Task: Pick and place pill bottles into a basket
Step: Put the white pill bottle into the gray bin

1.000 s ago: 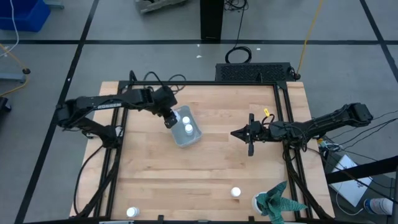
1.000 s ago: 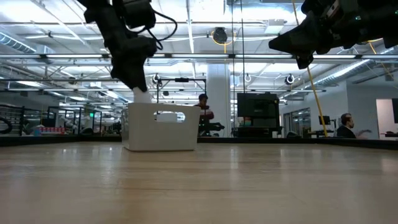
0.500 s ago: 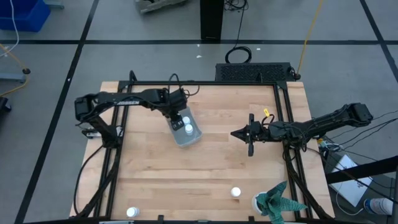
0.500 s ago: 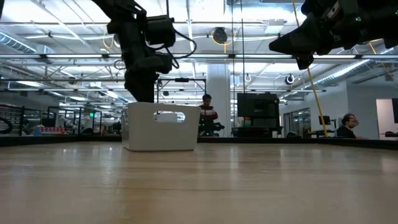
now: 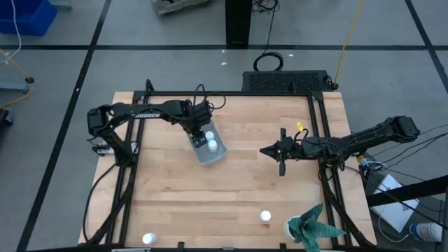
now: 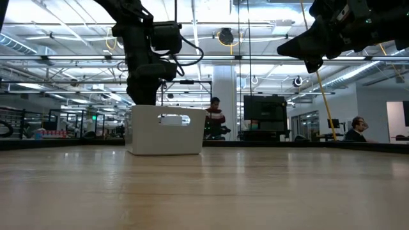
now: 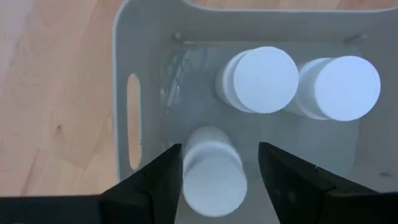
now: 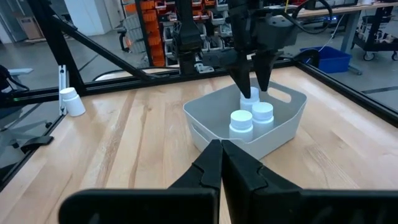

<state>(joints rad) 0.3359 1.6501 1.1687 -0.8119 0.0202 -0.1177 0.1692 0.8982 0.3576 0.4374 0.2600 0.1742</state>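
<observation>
We see left gripper (image 5: 199,129), upper left of centre in high view, fingers astride upright pill bottle (image 7: 212,175), axis vertical, inside basket (image 5: 218,155) beside two more. Right gripper (image 5: 282,150), right of centre, pinched closed, idle. Two bottles (image 5: 265,217) along lower edge.

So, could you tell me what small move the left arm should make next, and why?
Probably lift the left gripper straight up out of the basket. Its fingers stand spread on either side of the third pill bottle, which seems already down inside beside two others. Two more bottles wait near the table's front edge.
</observation>
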